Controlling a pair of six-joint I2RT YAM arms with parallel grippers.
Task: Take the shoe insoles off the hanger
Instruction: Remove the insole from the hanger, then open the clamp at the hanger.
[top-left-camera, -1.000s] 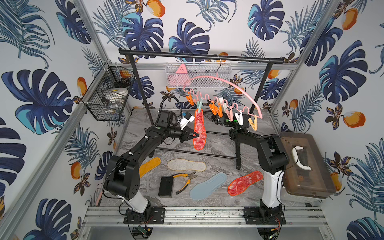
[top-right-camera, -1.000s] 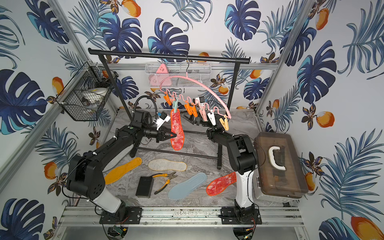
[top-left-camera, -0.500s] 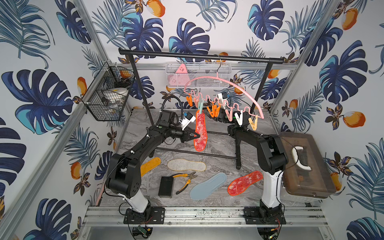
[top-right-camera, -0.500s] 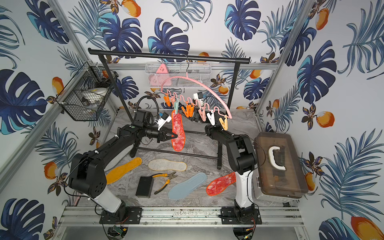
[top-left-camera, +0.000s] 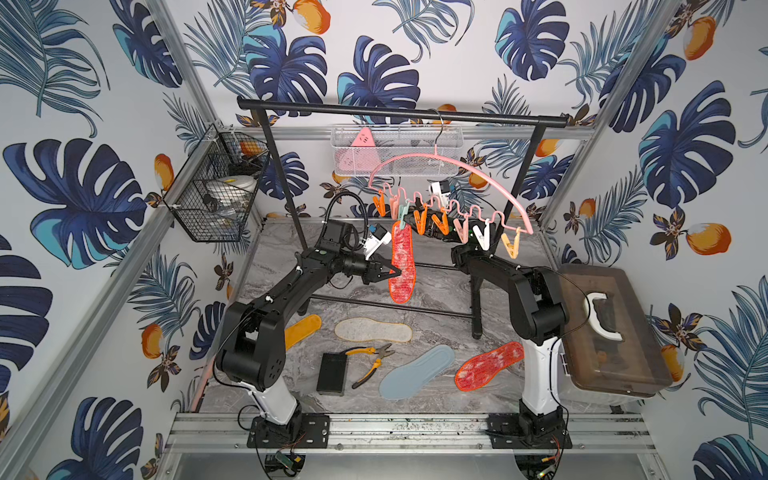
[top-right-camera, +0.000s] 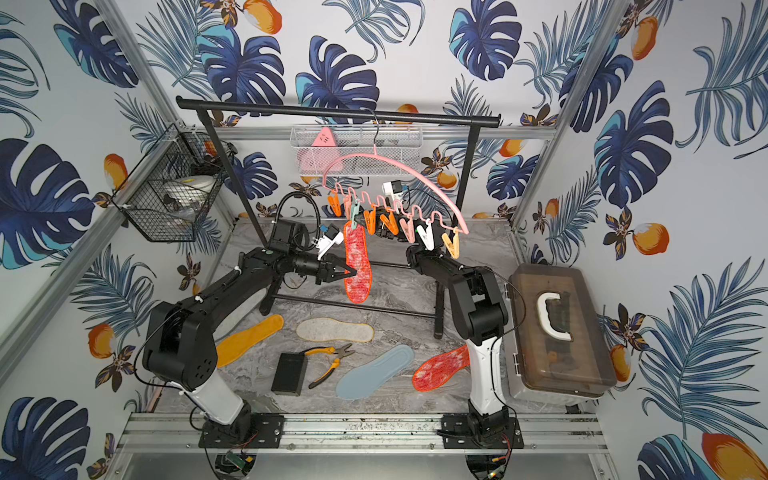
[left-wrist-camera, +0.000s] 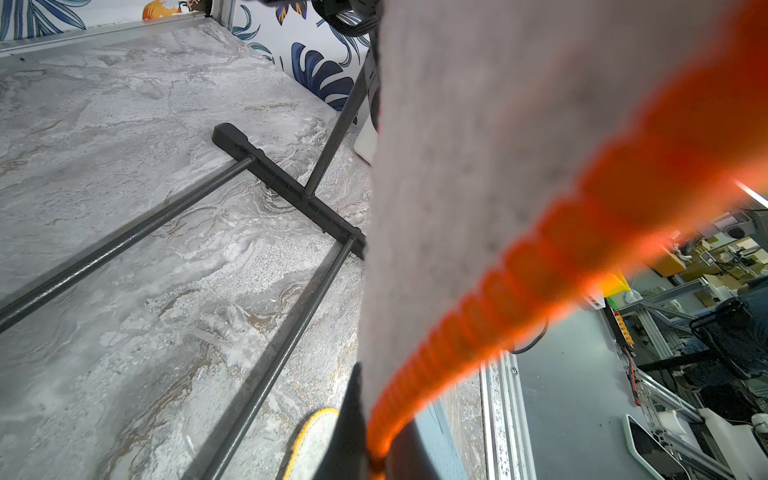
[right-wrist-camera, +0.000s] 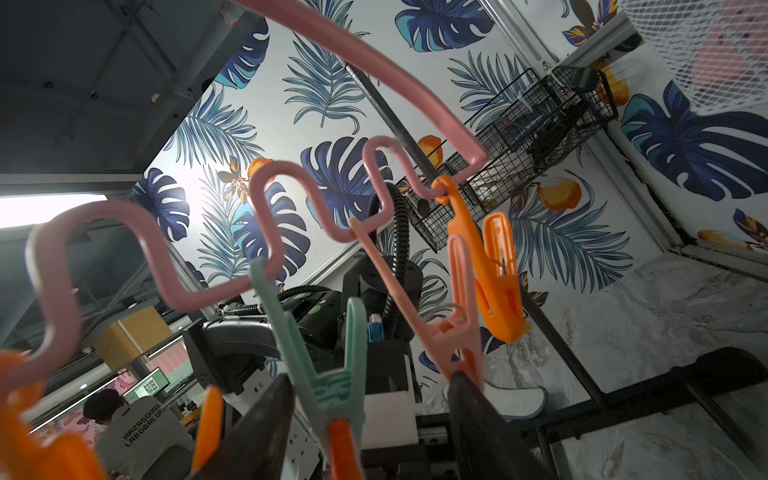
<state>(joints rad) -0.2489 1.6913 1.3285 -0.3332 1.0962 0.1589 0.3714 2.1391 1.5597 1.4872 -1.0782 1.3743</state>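
scene: two-armed rig at a black garment rack (top-left-camera: 399, 113), pink hanger (top-left-camera: 478, 176) hooked on its top bar, row of pegs dangling beneath.
last one up: red-orange mesh insole (top-left-camera: 402, 257), pinched at its upper tip by the teal peg (top-left-camera: 401, 214), long axis straight up and down, lower end clear of the counter (top-left-camera: 440, 286).
off the hanger: four insoles flat on the counter, namely yellow-orange (top-left-camera: 302, 330), beige (top-left-camera: 373, 330), light blue (top-left-camera: 417, 372) and a second red-orange (top-left-camera: 490, 365).
left end effector (top-left-camera: 394, 273): clamped on the hanging insole's edge, a little below mid-length, reaching in level from the left side.
right end effector (right-wrist-camera: 368, 378): raised among the pegs from the right side, fingers (right-wrist-camera: 257, 428) apart with the teal peg's handles between them in the right wrist view; contact with the handles not clear.
key relation: teal peg directly above the left grip, along the insole's long axis; right arm nearer the peg, left arm nearer the insole.
likely step: squeeze on the teal peg's handles, then a downward pull along that axis.
risk: pink peg (right-wrist-camera: 453, 328) just beside the teal one, close to one finger, easy to catch by mistake.
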